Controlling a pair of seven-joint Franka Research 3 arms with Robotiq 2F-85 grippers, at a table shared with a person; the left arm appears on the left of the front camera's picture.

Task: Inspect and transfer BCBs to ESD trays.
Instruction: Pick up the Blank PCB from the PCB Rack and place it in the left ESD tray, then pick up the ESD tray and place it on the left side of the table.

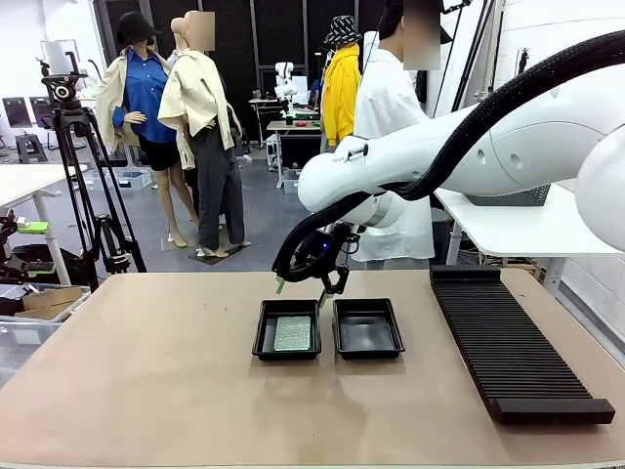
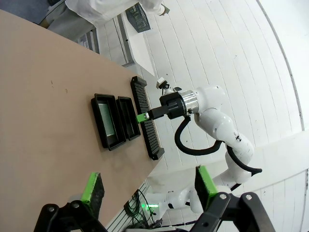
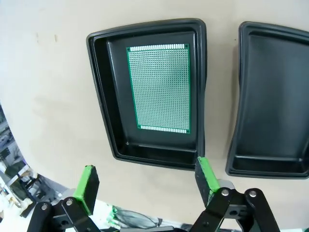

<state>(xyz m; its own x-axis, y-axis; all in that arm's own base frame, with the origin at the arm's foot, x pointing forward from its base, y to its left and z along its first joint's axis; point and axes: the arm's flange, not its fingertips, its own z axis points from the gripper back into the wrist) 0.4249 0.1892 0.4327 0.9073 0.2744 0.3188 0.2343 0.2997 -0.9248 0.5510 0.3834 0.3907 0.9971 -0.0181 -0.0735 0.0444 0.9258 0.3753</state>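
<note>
Right claw wide open and empty, pads clear of everything, hanging just above the far rim of the loaded ESD tray at centre frame in the front view. Left claw likewise spread, holding nothing, up by the table's left edge and well apart from the trays. One BCB lying flat on the loaded tray's floor, square to the walls, a narrow dark margin all round. Just beside it to the right, across a slim strip of table, the empty ESD tray. Farther right, the long slotted rack, no boards visible in its slots.

Probably a finished placement, with retreat the step in hand. Lift straight up, keep the fingers spread, and allow no sideways drift until the pads clear the flared rim, lest a tip catch it and jog the board. For a next board, aim at the empty tray's middle and lower it level: little slack between board and walls.

Open room: broad bare table at lower left and along the near edge. Tighter at right beside the rack. Person standing beyond the far edge.
</note>
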